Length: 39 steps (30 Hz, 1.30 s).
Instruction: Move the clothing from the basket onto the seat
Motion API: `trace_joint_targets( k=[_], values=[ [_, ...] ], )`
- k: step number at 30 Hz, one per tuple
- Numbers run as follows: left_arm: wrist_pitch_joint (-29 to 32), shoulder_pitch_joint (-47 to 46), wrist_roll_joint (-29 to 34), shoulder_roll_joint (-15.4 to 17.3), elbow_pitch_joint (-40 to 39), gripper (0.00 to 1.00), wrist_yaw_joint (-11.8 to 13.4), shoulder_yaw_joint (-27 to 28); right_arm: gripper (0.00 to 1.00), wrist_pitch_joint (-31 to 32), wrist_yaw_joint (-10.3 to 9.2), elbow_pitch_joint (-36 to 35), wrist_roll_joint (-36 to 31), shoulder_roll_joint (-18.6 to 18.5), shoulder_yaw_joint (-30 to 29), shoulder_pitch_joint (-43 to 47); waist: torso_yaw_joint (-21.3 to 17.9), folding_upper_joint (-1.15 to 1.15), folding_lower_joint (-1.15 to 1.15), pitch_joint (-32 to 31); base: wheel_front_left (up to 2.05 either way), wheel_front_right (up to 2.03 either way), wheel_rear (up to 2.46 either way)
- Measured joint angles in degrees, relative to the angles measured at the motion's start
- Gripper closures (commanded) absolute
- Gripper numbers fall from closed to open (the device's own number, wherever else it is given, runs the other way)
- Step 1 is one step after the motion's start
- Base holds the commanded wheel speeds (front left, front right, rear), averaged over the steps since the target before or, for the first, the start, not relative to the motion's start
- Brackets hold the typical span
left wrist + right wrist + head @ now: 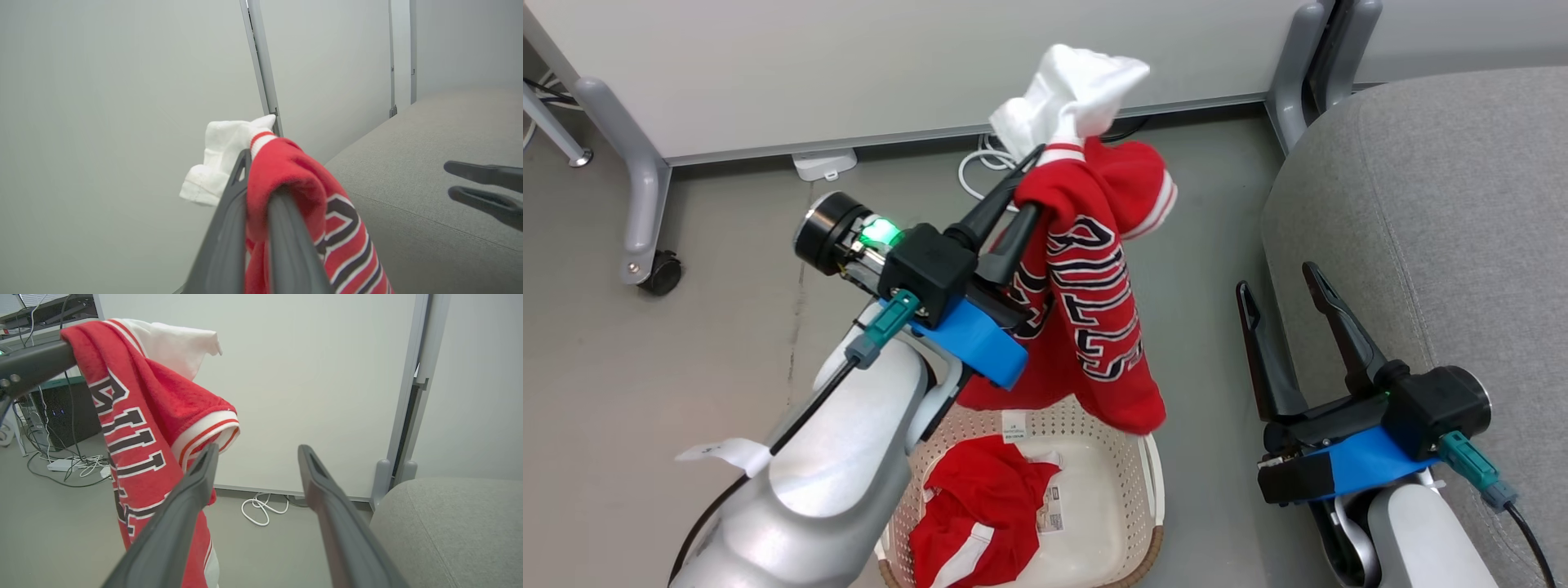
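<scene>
My left gripper (1031, 178) is shut on a red jersey (1094, 310) with black-and-white letters and a white sleeve, lifted high above the basket (1127, 445). The jersey (302, 196) drapes over the left fingers and hangs down, its lower end near the basket's far rim. Inside the cream perforated basket lies a second red garment (980, 498) with a white stripe. My right gripper (1278, 278) stands open with nothing between its fingers, beside the grey seat (1437, 212) at the right. In the right wrist view the jersey (139, 433) hangs to the left of the right gripper (257, 451).
A white partition panel (890, 65) on grey wheeled legs (645, 204) stands behind the basket. White cables (980, 167) lie on the grey floor at its foot. A computer tower and cords (61, 416) sit at the far left in the right wrist view.
</scene>
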Motion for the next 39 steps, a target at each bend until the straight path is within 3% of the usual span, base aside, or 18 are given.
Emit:
trace_joint_targets(
  k=[14, 22, 28, 39],
  values=[
    [0.00, -0.99, -1.35, 0.64, -1.83, 1.00, -0.03, -2.79, 0.00, 0.00, 0.00, -3.89, 0.08, 0.00, 1.78, 0.51, -0.05, 0.00, 0.01, -1.14, 0.00, 0.00, 0.00],
    [0.00, -1.12, -1.58, 0.67, -1.66, 1.00, -0.02, -3.47, 0.00, 0.00, 0.00, -6.02, -0.70, 0.01, 9.72, -2.34, 0.11, 0.00, 0.01, -1.10, 0.00, 0.00, 0.00],
    [0.00, -2.20, -1.67, -0.52, -1.70, 1.00, -0.03, -4.63, 0.00, 0.00, 0.00, -2.31, -2.68, 0.01, 11.85, -6.08, 1.44, 0.00, 0.01, -0.72, 0.00, 0.00, 0.00],
    [0.00, -2.66, -1.75, -2.83, -1.86, 1.00, -0.03, -7.24, 0.00, 0.01, 0.00, 11.69, -3.18, -0.01, 12.85, -11.52, 3.53, 0.00, 0.01, -0.34, 0.00, 0.00, 0.00]
  ],
)
